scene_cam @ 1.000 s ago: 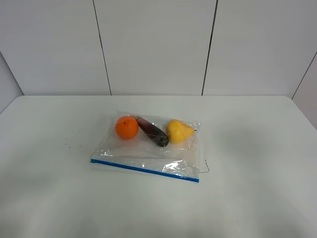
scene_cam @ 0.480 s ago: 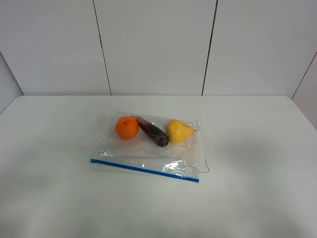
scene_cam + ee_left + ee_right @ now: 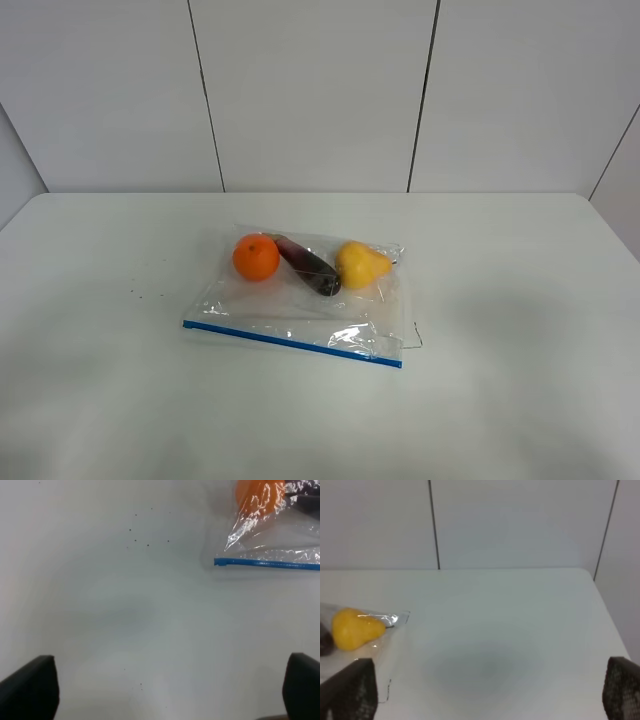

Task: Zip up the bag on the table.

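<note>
Large plain white matte table (image 3: 520, 320) with rounded corners carried everything. The clear rectangular plastic zip bag (image 3: 300, 312) lay flat near the table's middle, its blue zip strip (image 3: 290, 343) along the edge facing the table's near side. Inside, toward the far edge of the bag: round orange fruit (image 3: 256, 257), dark purple eggplant (image 3: 308, 266), yellow pear (image 3: 360, 264), side by side, the eggplant between the other two.

Left gripper (image 3: 160, 690) stood wide open above bare table, well apart from the strip's end. Right gripper (image 3: 485, 692) likewise wide open, clear of the bag's pear-side corner. Neither touched anything.

Handling, as judged: film thin, limp, slick; likely to slide or bunch if pushed. Fruit weight should anchor the far edge somewhat. Best purchase looked to be the stiffer strip: pin one end, pinch and run along from the other.
</note>
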Tool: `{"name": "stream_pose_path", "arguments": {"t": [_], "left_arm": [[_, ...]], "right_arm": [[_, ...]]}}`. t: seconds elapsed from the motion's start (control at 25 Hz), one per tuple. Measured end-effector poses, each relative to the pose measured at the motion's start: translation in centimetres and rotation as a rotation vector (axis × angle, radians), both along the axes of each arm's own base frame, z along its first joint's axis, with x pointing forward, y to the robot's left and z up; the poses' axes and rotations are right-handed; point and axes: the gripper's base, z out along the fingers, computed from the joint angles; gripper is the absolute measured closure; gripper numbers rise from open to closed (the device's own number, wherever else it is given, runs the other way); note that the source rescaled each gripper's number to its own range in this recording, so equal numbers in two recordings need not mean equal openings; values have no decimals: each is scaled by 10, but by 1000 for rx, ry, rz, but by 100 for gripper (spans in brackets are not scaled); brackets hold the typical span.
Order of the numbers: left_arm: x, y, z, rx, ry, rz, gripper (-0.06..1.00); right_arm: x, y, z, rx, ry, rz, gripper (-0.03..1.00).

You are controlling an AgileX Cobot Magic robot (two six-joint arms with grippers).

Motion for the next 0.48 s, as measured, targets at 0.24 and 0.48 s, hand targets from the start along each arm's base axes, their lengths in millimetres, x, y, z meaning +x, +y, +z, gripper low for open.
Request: {"name": "stream_pose_path", "arguments": {"t": [0.24, 0.48], "left_arm": [[0, 0, 0, 0, 0, 0, -6], [0, 0, 0, 0, 0, 0, -6]], "right_arm": [[11, 2, -23, 22, 95, 17, -3], [13, 2, -30, 25, 137, 18, -3]]}}
